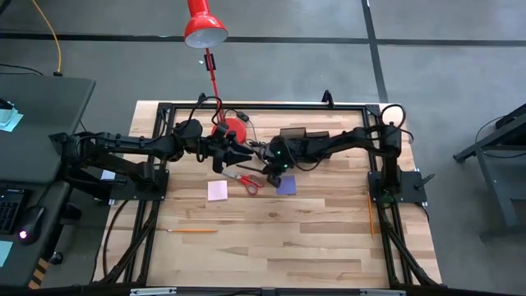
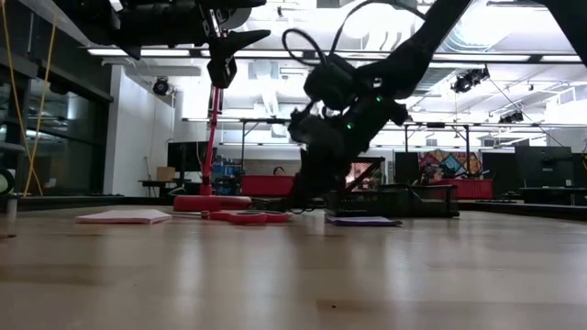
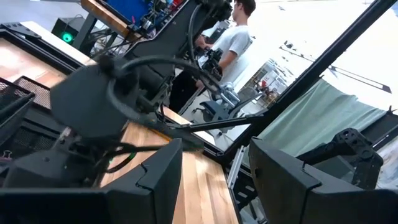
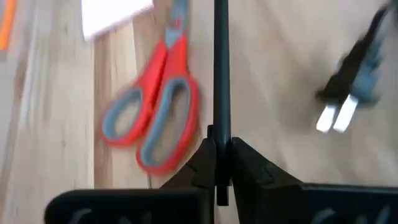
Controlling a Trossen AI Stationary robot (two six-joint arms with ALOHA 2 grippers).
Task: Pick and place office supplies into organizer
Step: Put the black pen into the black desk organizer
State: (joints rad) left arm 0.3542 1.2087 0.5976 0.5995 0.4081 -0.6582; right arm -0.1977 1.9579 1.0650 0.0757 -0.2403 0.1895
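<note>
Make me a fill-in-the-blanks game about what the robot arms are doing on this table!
1. The right pincer is shut on a thin black ____.
2. The scissors lying on the table have handles coloured ____.
3. The left pincer hangs above the table with its jaws ____.
4. Beside the scissors lies a pink sticky-note ____.

Missing words: pen; red; open; pad

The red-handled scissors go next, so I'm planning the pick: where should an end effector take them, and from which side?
The scissors lie flat and closed on the table. Probably best to come straight down and pinch across the narrow neck where handles meet blades; the loops are wide.
</note>
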